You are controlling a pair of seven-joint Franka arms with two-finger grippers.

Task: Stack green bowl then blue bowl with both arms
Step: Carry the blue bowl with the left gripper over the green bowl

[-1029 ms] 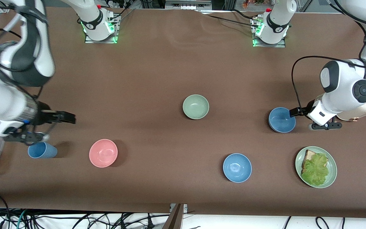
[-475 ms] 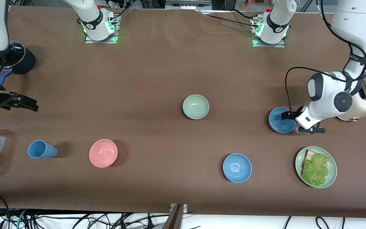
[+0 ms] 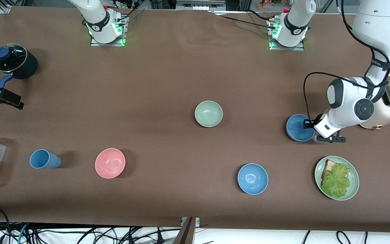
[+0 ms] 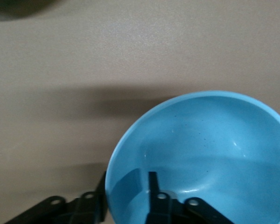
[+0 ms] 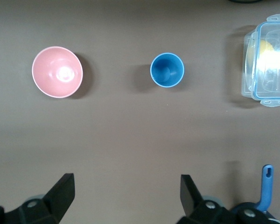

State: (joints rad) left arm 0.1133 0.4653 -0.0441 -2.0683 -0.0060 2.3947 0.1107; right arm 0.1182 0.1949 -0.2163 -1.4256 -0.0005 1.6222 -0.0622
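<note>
The small pale mint-green bowl sits mid-table, untouched. Toward the left arm's end, the round medium-blue bowl has the left gripper straddling its rim, one finger inside, not visibly clamped. The right gripper hangs spread wide beside a black lidded pot.

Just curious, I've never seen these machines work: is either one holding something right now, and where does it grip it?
Nothing is lifted. The left gripper straddles the blue bowl's rim, not visibly clamped. The right gripper is open, empty.

We find one bowl at frame centre; toward the left arm's end sits another bowl, with a third bowl and a plate lower in frame.
</note>
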